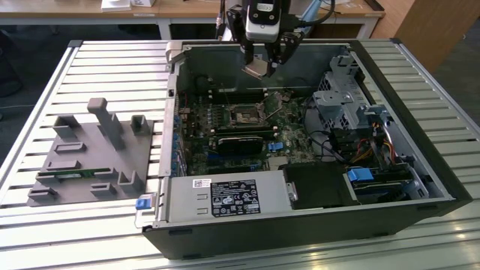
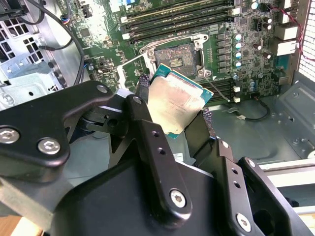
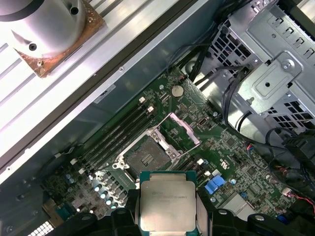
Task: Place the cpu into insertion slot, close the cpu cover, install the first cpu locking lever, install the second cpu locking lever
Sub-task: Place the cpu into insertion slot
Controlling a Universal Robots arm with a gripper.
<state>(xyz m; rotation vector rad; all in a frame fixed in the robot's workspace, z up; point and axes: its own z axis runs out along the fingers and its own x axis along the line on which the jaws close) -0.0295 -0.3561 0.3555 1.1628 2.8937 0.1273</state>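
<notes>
Exterior view: computer case taken from high and at a distance, whole. Both wrist views: aimed down, close over the motherboard. Shared by all three: the insertion slot.

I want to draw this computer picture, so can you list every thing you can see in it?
computer case: one, black, open, on the table.
table: one, silver slats, under everything.
holder block: one, grey, on the table, exterior view's left of the case.
circuit board: one, green, inside the case.
insertion slot: one, dark with silver rim, on the board, empty.
cpu cover: one, silver, open beside the slot.
cpu: one, silver-grey, held above the board.
gripper: one, black, shut on the cpu.
</notes>
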